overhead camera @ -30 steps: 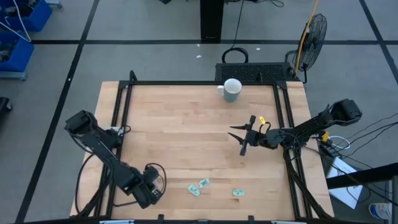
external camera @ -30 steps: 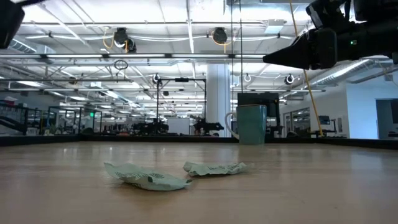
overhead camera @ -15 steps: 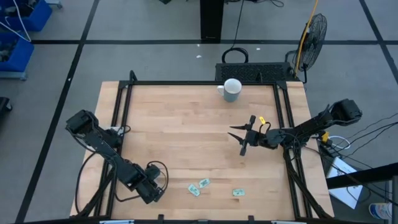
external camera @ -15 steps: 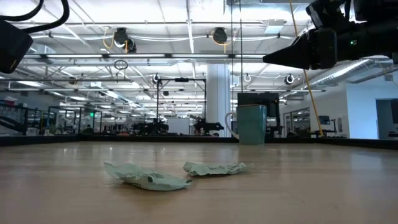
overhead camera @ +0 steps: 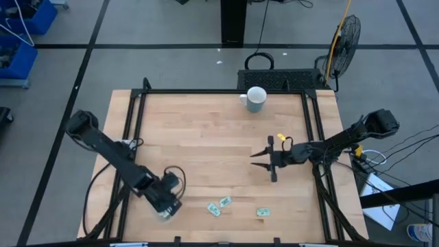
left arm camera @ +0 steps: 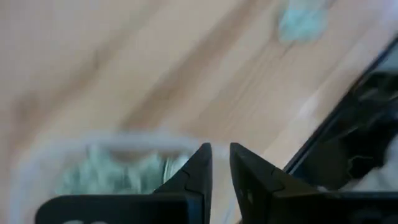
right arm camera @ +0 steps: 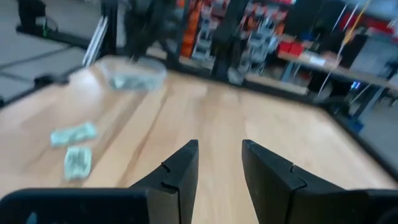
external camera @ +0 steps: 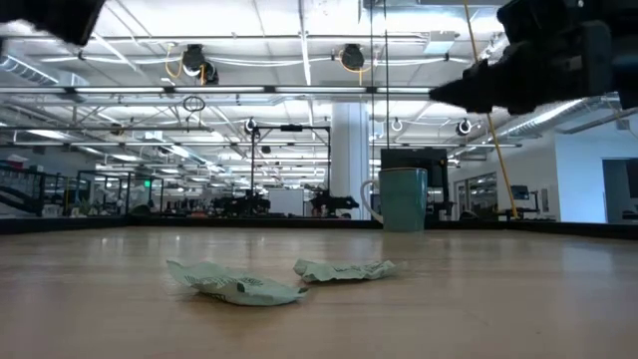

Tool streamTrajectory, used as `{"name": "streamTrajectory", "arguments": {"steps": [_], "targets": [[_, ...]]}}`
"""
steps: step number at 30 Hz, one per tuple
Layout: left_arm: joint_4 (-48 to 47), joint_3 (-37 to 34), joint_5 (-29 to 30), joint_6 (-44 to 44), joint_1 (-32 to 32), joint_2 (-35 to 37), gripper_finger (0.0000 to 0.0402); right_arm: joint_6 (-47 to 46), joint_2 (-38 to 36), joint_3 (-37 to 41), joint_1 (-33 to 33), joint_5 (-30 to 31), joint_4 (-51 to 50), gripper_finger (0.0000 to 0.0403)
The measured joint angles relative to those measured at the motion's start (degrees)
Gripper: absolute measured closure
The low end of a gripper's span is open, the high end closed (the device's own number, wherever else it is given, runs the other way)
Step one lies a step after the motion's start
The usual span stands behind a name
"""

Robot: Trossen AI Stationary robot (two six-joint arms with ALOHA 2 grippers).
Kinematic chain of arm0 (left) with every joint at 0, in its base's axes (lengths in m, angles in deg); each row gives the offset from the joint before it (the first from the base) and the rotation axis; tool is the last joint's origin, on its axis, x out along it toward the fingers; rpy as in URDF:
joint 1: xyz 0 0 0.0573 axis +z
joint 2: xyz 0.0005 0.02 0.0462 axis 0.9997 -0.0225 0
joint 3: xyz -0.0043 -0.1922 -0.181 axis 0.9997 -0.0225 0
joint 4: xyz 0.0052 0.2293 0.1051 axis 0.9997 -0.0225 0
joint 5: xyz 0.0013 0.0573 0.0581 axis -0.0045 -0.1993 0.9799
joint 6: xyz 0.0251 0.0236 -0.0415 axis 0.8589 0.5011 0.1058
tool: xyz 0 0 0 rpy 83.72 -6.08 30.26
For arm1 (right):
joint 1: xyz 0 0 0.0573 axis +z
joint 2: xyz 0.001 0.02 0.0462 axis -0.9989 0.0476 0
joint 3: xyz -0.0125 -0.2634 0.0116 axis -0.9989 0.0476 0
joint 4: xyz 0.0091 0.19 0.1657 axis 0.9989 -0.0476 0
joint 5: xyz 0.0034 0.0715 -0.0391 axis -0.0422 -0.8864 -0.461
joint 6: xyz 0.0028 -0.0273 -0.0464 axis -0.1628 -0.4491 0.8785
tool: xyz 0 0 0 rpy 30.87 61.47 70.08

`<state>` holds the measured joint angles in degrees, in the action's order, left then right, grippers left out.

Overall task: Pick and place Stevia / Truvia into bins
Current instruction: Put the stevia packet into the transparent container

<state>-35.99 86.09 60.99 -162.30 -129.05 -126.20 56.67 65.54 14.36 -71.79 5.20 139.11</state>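
Left gripper (overhead camera: 163, 206) swung over clear plastic tub (right arm camera: 133, 73), nearly closed, empty; right gripper (overhead camera: 264, 159) rotated, parted; pale-green paper packets (overhead camera: 219, 206) light, floppy—pinch edges

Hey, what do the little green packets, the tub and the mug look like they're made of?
The packets look like thin matte paper: in the low view they lie crumpled and creased. The tub seems clear plastic, since packets show through its wall. The mug is teal and smooth, probably glazed ceramic, though the pictures leave that open.
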Motion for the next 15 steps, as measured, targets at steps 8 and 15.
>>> {"name": "streamTrajectory", "arguments": {"steps": [8,15], "targets": [[6.77,0.00,24.14,17.05,4.92,5.13,0.0374,2.56,0.02,-6.61,3.33,-0.09,-15.07,0.0287],[29.02,0.00,16.29,39.64,10.86,-0.30,0.0386,0.66,0.02,-17.73,9.18,-0.23,-42.54,0.0287]]}}
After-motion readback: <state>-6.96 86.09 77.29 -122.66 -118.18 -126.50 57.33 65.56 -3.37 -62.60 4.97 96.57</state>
